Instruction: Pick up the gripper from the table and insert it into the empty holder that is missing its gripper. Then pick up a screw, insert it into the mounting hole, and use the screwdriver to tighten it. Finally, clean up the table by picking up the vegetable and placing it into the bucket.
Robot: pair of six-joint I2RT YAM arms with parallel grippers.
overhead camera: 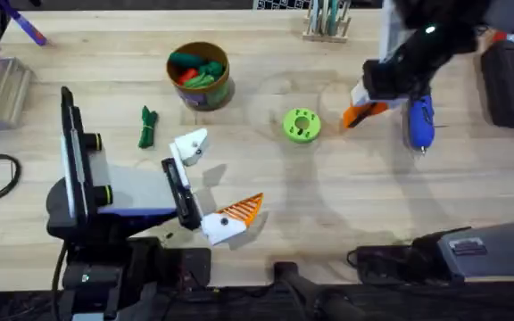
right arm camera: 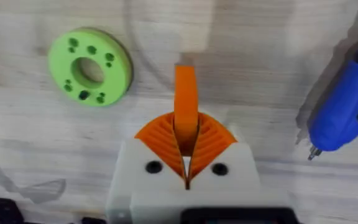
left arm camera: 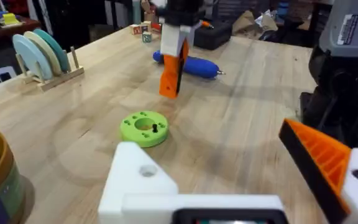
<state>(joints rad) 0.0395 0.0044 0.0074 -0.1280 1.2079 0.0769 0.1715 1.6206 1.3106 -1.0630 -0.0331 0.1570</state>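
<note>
The gripper, the loose orange wedge, is pinched between the orange ribbed pads of the right gripper, right of centre in the overhead frame, just left of the blue screwdriver lying on the table. To its left sits the lime-green disc with holes. At lower left of the overhead frame the left gripper stands wide open: one mount is the bare white holder with a pointed top, the other carries an orange finger. Just left of the holder lies the dark-green vegetable, and above it, upper centre-left, the bucket holds green and red toy pieces.
</note>
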